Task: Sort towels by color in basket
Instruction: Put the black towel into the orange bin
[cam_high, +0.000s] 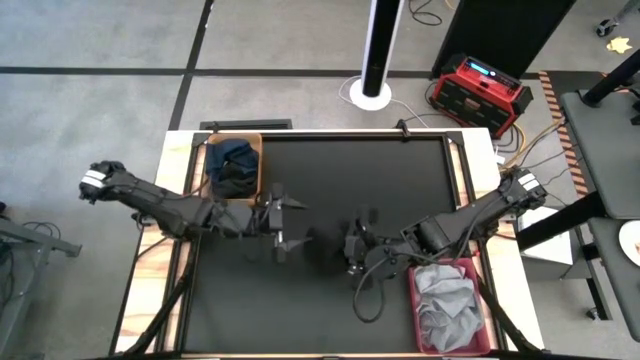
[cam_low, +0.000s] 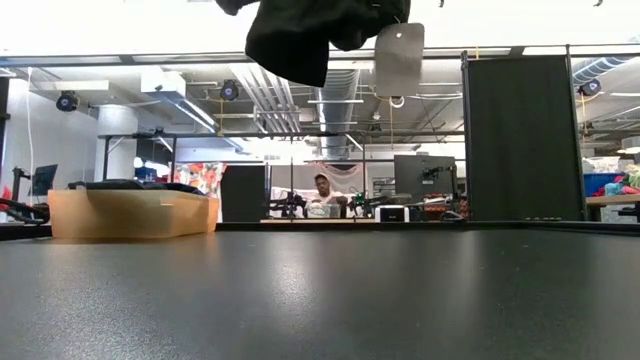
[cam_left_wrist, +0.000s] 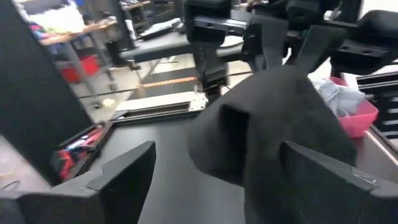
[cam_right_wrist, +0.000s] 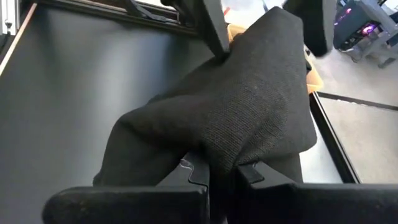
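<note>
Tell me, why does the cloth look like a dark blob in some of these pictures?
Low view: the black towel hangs against bright ceiling lights, so it shows as a silhouette, and the table carries a pale sheen. Left wrist view: the towel is close and blurred. Right wrist view: its weave is sharp where the right gripper pinches it. High view: black on black.

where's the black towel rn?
Off the table: the black towel hangs mid-table in the shut right gripper, between both arms, just ahead of the open left gripper.
</note>
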